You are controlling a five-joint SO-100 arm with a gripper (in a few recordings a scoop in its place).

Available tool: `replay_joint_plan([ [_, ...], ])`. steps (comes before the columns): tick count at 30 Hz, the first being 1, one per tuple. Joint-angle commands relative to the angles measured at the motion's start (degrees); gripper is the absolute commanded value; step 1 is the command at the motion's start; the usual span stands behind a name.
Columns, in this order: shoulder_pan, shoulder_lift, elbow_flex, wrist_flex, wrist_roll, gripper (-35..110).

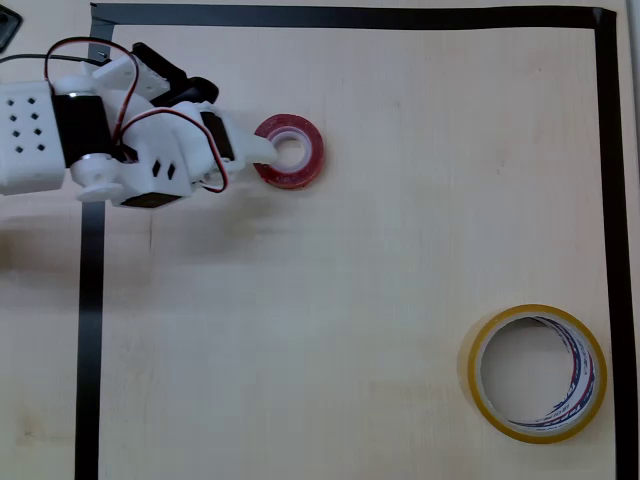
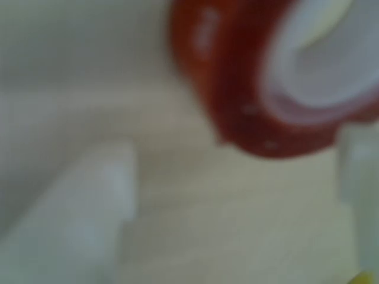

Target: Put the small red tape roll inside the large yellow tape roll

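Arm: white SO-100, upper left of overhead view, red + black wires looped over it, reaching right toward red roll.
Fingers [image 1: 268, 150]: tip at left rim of red roll in overhead view; one white finger seems to reach over the rim toward the hole. In wrist view a blurred white finger [image 2: 83, 219] sits lower left, a second white finger at right edge, gap between them wide, bare tabletop showing through. So parted; grip on roll can't be confirmed, pics too blurred to tell contact.
Red roll [image 1: 290, 151]: flat on tabletop, upper-left-centre in overhead view, white core, hole up. In wrist view [image 2: 237, 94] it is close up, upper right, out of focus, nearer the right finger.
Yellow roll [image 1: 537, 373]: flat on tabletop, lower right in overhead view, wide hole, white core w/ red + blue print. Well apart from red roll, just inside right tape line.
Tabletop [image 1: 350, 300]: light wood.
Black tape [image 1: 89, 300]: lines along left, top, right sides, framing work area; both rolls inside frame.
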Motion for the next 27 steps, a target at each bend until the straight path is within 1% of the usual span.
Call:
replay_joint_plan([
  [1,-0.8,0.5,-5.4,-0.7,-0.7,18],
  [15,-1.8,-5.3,-8.8,-1.0,-1.1,20],
  [23,-2.4,-8.3,-11.2,0.9,-1.1,18],
  [27,-2.4,-8.8,-11.7,1.3,-0.7,15],
])
